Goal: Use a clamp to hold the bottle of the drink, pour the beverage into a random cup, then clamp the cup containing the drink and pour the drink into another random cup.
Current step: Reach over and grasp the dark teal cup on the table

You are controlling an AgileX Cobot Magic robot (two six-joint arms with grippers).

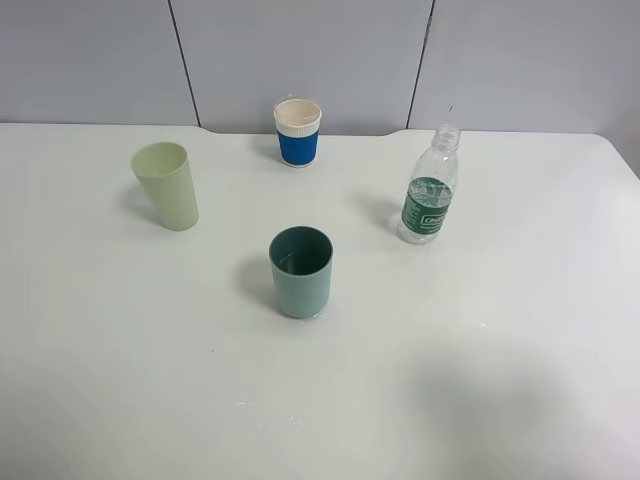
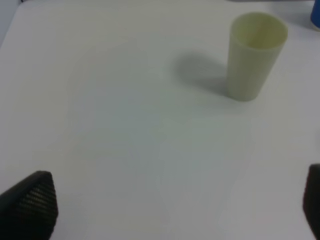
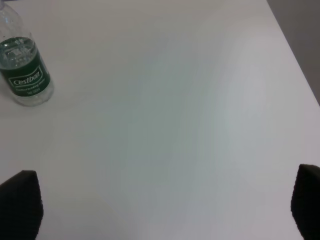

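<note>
White surface (image 1: 520, 350) spreads beneath both pairs of jaws, each opened wide and gripping nothing. Nearest stands a dark-teal plastic cup (image 1: 300, 272). Farther, the clear green-labelled plastic bottle (image 3: 25, 70) stands upright, well ahead of the right jaws, off to one side. A pale green tumbler (image 2: 255, 55) stands ahead of the left jaws. Farthest is a blue-sleeved white cup (image 1: 297, 131).

Brand: "Cestbon" stood in white on the green label (image 3: 27, 80) of the bottle (image 3: 22, 50).
Small print beneath: was too blurred to read.
</note>
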